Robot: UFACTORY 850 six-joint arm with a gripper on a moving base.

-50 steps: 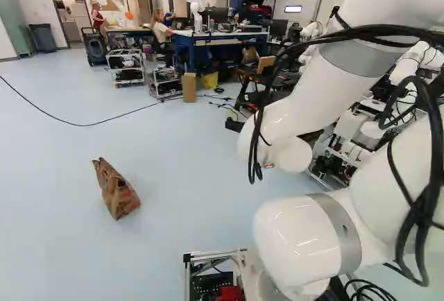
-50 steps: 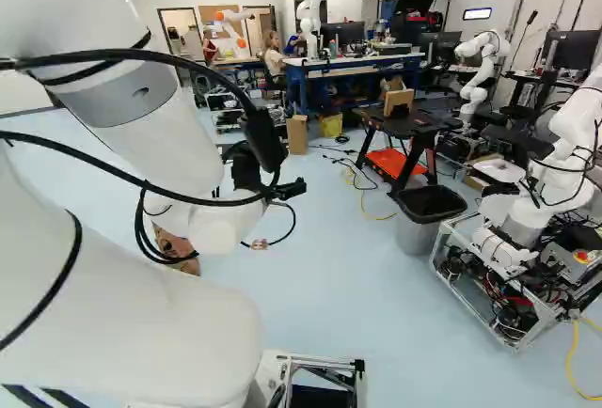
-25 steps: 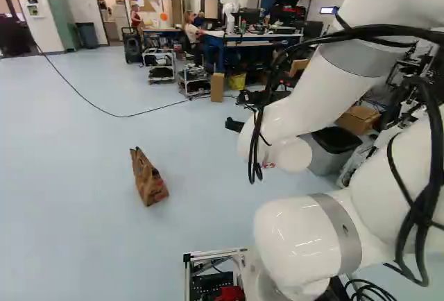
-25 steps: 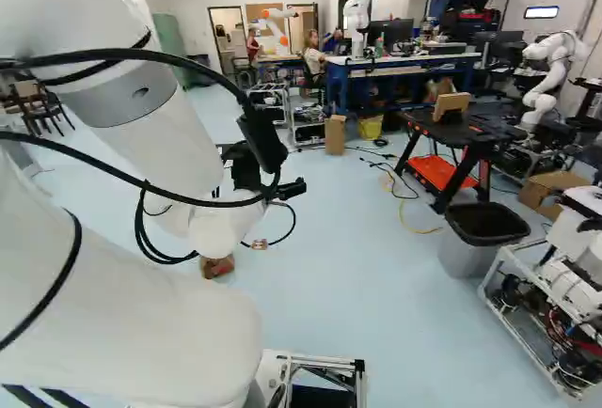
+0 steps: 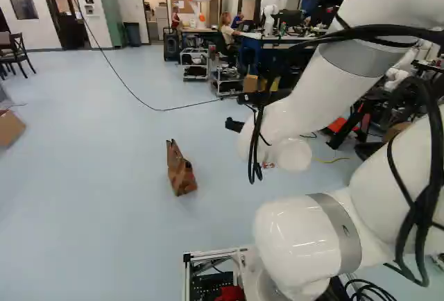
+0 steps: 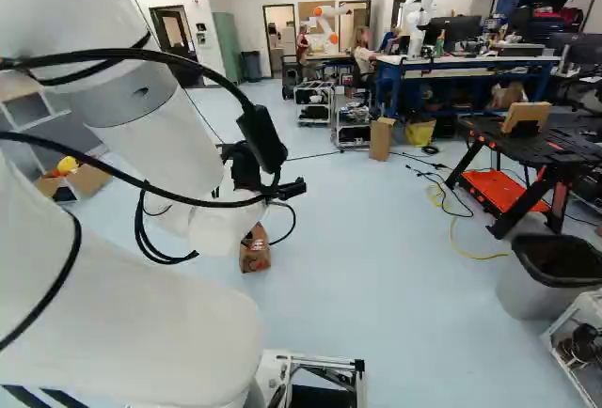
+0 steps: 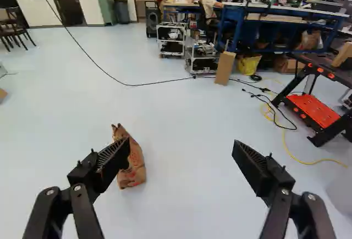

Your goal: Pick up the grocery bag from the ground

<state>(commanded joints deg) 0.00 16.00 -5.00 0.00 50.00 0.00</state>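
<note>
One grocery bag: brown paper, standing on the floor ahead of the gripper – in the wrist view one finger hides part of it. It seems to hold itself up on its own base, one side of the top rising to a peak, which should leave something to pinch.
Gripper: two fingers spread wide apart with nothing between them, probably so they can pass either side of the bag's top. The bag lies off to one side of their midline, so the base or arm likely has to swing toward it before reaching down.
Arm: one, folded well above the floor, perhaps to keep the hand out of harm while the base lines up.
Wheeled carts: two near the blue workbench, likely parked there to be within reach of it.
Cardboard box: one, upright beside one yellow bin – both look tucked by the bench for storage.
Trash can: one, well apart from the bag.
</note>
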